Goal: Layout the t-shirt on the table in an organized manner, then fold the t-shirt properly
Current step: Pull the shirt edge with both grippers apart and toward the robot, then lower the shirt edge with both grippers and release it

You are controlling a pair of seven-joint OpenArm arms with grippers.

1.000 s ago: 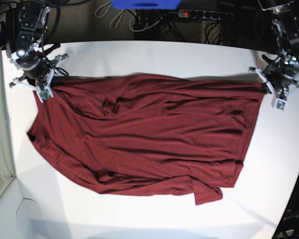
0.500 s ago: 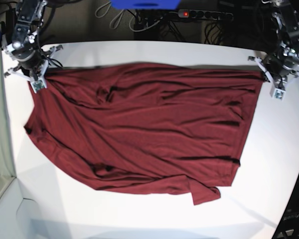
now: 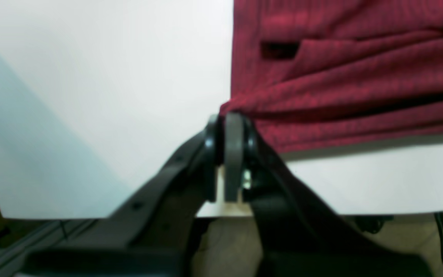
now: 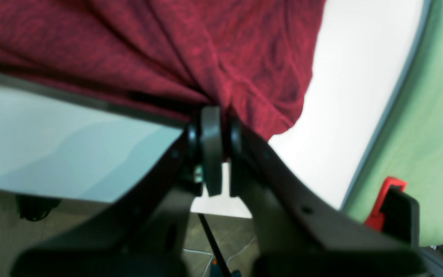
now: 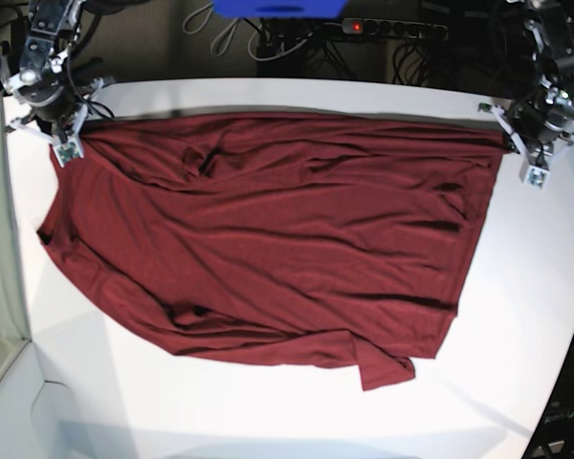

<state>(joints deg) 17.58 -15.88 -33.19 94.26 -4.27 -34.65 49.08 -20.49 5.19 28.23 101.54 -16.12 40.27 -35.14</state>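
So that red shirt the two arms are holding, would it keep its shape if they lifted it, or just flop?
Probably flop: the t-shirt bunches into narrow pleats where the left end effector and right end effector pinch it. Its wrinkles across the table suggest thin, light cloth that would likely sag between the two grips. It seems to drag easily rather than roll or tip.

Bright, even light is falling from above, washing the smooth white tabletop nearly featureless. The wrinkled maroon fabric shirt is casting thin dark shadows in its folds. The base view is bowing at its edges; both wrist views are looking soft, perhaps from close focus.
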